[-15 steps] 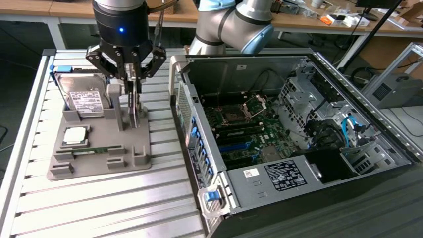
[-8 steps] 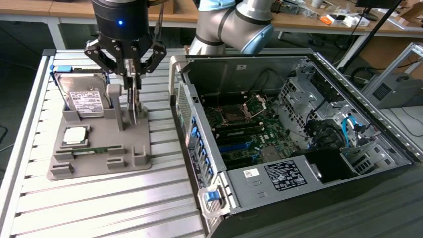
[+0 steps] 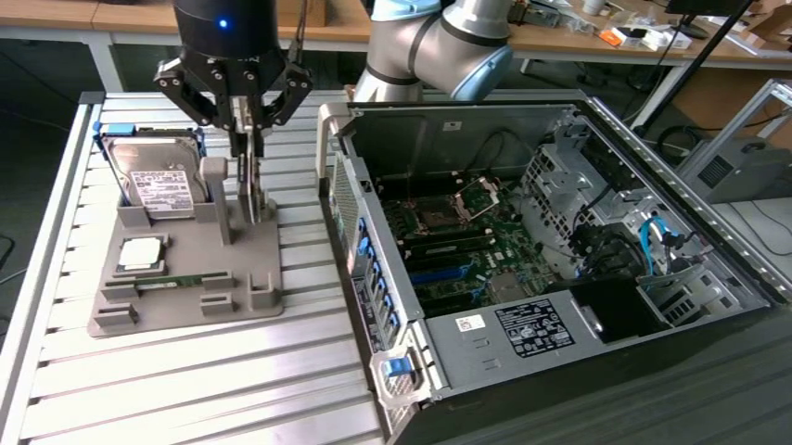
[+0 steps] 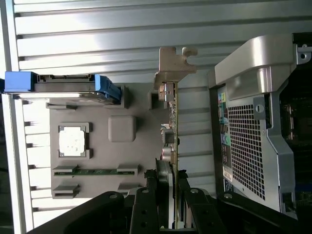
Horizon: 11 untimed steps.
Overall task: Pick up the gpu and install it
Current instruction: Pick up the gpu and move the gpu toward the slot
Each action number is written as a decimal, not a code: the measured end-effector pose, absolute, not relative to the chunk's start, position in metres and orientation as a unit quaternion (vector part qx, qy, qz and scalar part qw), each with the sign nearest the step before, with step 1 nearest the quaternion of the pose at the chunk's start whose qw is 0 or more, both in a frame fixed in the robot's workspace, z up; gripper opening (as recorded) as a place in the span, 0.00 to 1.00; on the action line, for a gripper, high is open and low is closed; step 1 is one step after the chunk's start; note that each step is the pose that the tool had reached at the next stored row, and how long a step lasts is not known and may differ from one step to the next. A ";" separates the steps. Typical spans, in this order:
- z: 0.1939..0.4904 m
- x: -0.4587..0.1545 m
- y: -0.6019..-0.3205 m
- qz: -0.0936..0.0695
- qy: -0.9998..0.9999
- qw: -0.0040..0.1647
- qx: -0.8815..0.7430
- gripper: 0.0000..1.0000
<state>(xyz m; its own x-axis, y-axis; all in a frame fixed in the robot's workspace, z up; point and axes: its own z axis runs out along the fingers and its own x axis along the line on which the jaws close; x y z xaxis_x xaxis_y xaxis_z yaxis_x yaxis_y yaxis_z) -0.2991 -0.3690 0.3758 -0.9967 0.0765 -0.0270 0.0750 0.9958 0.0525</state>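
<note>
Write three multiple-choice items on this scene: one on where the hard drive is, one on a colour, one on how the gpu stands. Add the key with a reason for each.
1. Where is the hard drive?
A. Inside the computer case
B. Standing in the gray holder, to the exterior view's left of the gpu
C. Lying flat on the slatted table

2. What colour are the rails on the hard drive's ends?
A. Red
B. Yellow
C. Blue

3. How does the gpu stand?
A. Upright on edge, between the fingers of the gripper
B. Lying flat on the holder
C. Seated on the motherboard

Key:
1 B, the drive stands on edge at the holder's far end.
2 C, both end rails show bright blue in the wrist view.
3 A, the card rises vertically above the holder with a finger on each face.
</note>
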 end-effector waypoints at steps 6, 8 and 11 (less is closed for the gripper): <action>0.387 -0.299 -0.369 0.026 0.999 0.014 0.038 0.27; 0.391 -0.299 -0.369 0.027 0.999 0.014 0.038 0.27; 0.397 -0.299 -0.369 0.027 0.999 0.014 0.038 0.27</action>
